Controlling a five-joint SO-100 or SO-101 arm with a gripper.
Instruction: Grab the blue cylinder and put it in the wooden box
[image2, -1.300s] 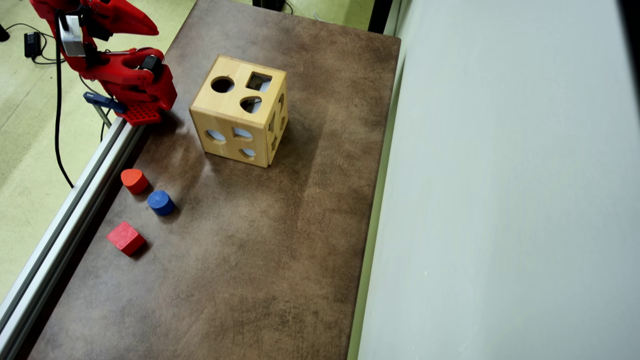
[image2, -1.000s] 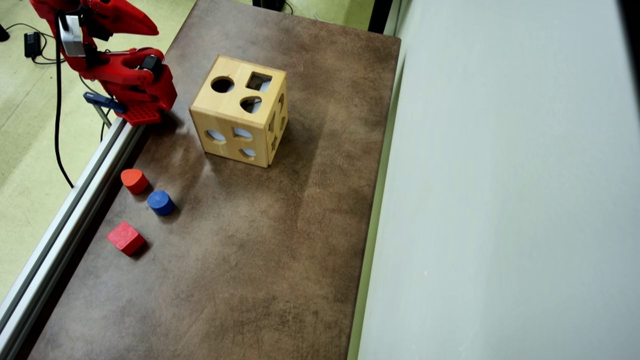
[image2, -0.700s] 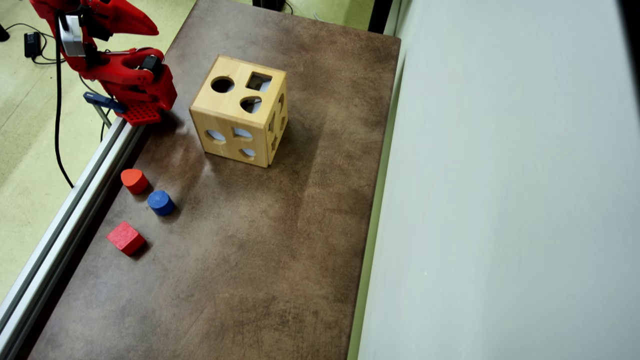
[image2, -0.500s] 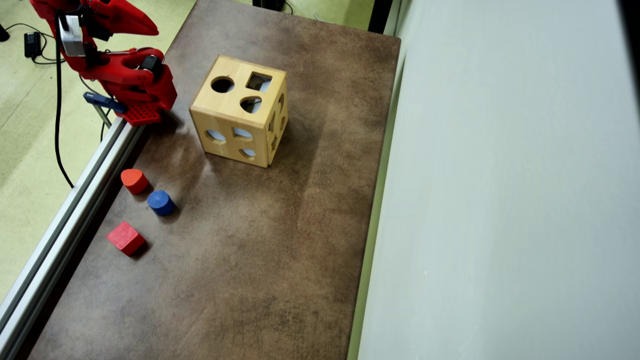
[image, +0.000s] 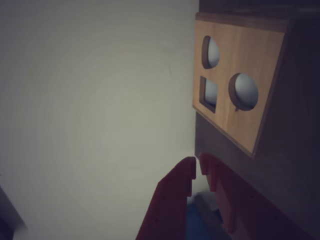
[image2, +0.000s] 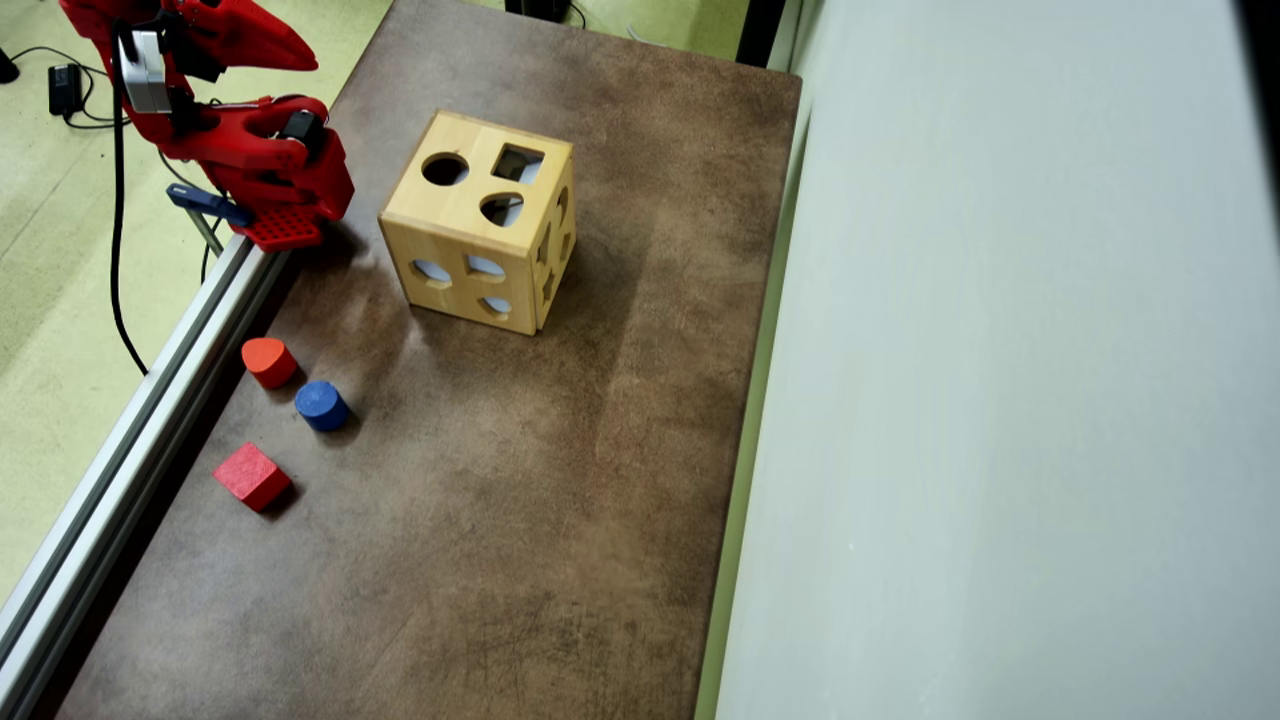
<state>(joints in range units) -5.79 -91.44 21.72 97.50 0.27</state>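
Observation:
The blue cylinder (image2: 321, 404) stands upright on the brown table (image2: 520, 480) near its left edge in the overhead view, touching nothing. The wooden box (image2: 480, 225) stands further back, with round, square and rounded holes in its top and sides. It also shows at the upper right of the wrist view as the wooden box (image: 235, 85). My red arm (image2: 250, 150) is folded at the table's back left corner, far from the cylinder. In the wrist view my gripper (image: 197, 167) is shut, its tips almost touching with nothing between them. The wrist view does not show the cylinder.
A red rounded block (image2: 268, 361) sits just behind the cylinder and a red cube (image2: 251, 476) in front of it. An aluminium rail (image2: 130, 450) runs along the table's left edge. A pale wall (image2: 1000, 400) borders the right side. A blue clamp (image2: 205, 203) holds the arm's base.

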